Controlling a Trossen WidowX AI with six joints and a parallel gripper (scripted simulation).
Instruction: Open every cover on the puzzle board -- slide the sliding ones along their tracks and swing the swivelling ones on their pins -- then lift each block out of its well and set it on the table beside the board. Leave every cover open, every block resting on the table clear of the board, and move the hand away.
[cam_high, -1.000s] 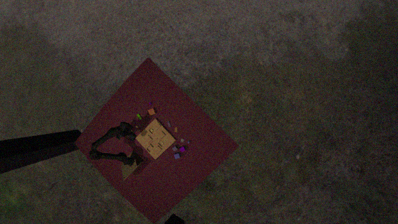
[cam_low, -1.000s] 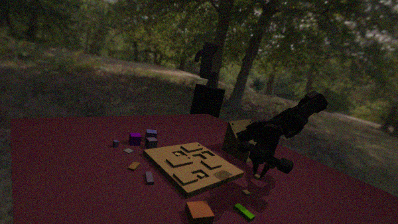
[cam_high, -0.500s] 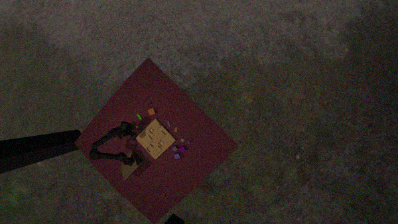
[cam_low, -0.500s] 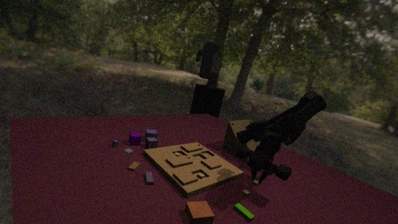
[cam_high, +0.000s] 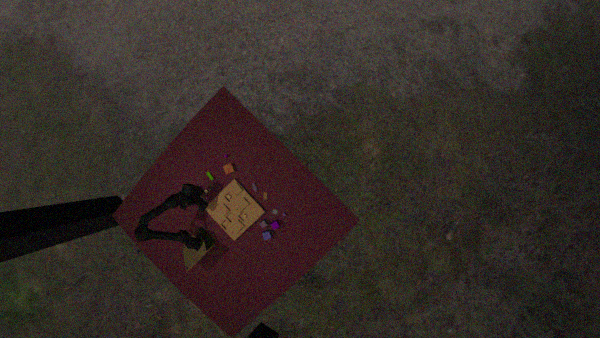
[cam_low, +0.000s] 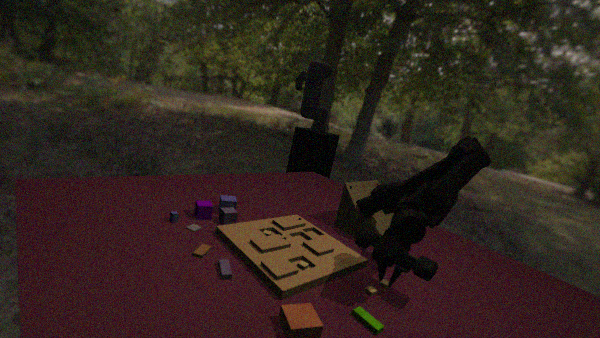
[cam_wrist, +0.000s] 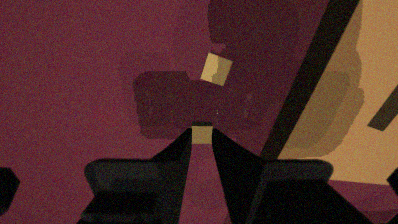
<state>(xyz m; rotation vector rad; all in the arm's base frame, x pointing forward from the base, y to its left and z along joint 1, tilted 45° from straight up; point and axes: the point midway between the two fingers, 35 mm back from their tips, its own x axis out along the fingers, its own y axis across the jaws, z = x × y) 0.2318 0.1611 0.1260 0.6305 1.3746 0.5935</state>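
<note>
The tan puzzle board (cam_high: 237, 234) (cam_low: 240, 231) (cam_wrist: 372, 165) lies flat, with dark slots and recesses in its top. Pale patches show in two recesses; I cannot tell whether they are blocks or well floors, nor how each cover stands. My gripper (cam_low: 384, 281) (cam_wrist: 201, 132) is shut on a small tan block (cam_low: 384, 283) (cam_wrist: 202, 136), low over the table just outside the board's edge. Whether the block touches the table is unclear. Another small tan block (cam_high: 205, 191) (cam_low: 371, 290) (cam_wrist: 216, 69) lies on the table near the fingertips, clear of the board.
A green bar (cam_high: 209, 176) (cam_low: 368, 320) and an orange block (cam_high: 228, 168) (cam_low: 301, 317) lie near the board. A purple cube (cam_high: 275, 225) (cam_low: 203, 210) stands among several small pieces across the board. A large yellowish wedge (cam_high: 192, 260) (cam_low: 350, 210) stands beside the arm.
</note>
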